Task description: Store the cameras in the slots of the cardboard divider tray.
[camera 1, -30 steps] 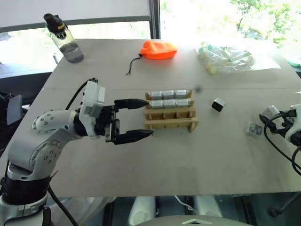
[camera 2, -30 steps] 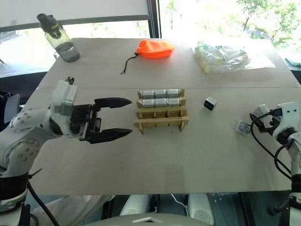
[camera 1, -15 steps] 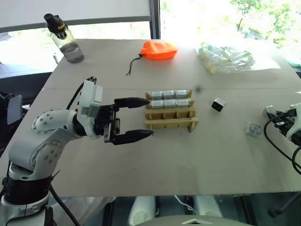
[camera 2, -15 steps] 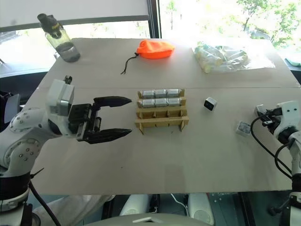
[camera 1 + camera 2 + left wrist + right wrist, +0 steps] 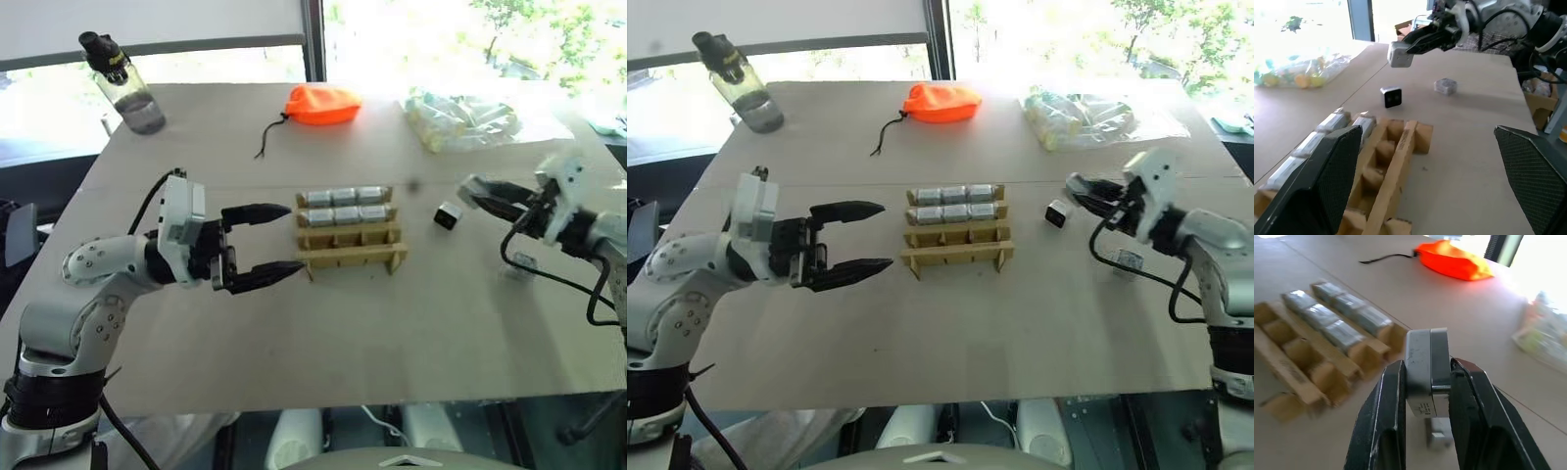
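From my head camera, my left hand sits left of centre in the frame, its two fingers spread wide and empty, pointing at the cardboard tray in the middle of the desk. The tray's two upper rows are filled with cameras; the lower rows stand empty. My right hand is at the right of the frame, raised above the desk, closed on a grey camera. Just below it a black-faced camera lies on the desk, and another small camera lies further right. An orange pouch, a clear bag and a bottle sit along the top.

From my left wrist, the tray fills the lower left, with filled slots at its left edge. My right hand at the top holds the grey camera in the air; the black-faced camera and the other one lie on the desk beneath.

From my right wrist, my fingers clamp the grey camera at centre, the tray to the left.
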